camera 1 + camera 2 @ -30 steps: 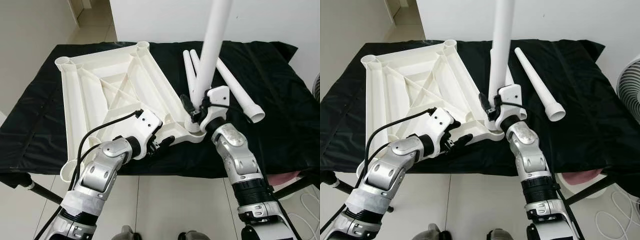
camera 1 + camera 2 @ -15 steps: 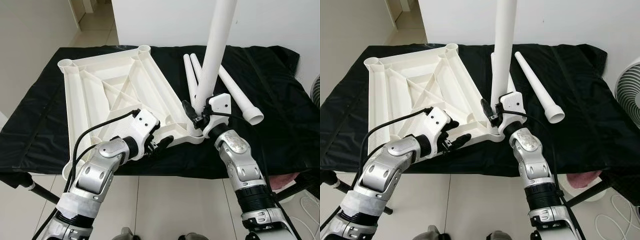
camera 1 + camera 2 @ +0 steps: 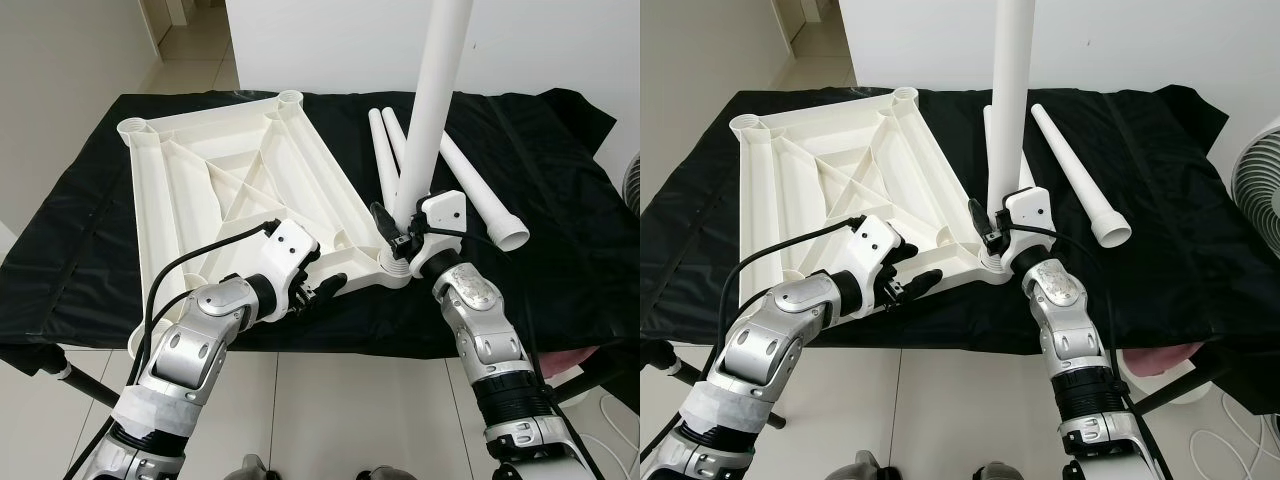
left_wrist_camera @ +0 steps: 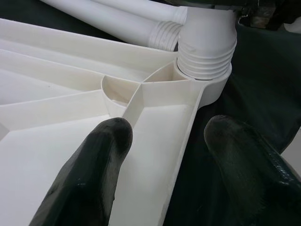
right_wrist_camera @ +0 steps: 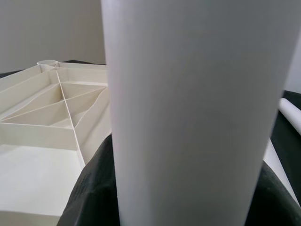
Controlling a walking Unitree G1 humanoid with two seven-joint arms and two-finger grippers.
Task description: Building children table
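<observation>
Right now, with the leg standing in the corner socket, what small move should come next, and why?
Probably the right gripper should keep twisting the leg down. The leg stands upright in the tabletop's corner socket, but its threaded rings are still visible above the rim, so it seems not fully seated. The left gripper straddles the tabletop's edge to steady it.

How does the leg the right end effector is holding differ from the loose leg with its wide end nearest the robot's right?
The held leg stands upright; the loose leg lies flat on the black cloth. The held leg's threaded end sits in the corner socket of the upturned tabletop; the loose leg's open end is free. The right end effector grips the held leg; nothing touches the loose leg. Both are white tapered tubes.
</observation>
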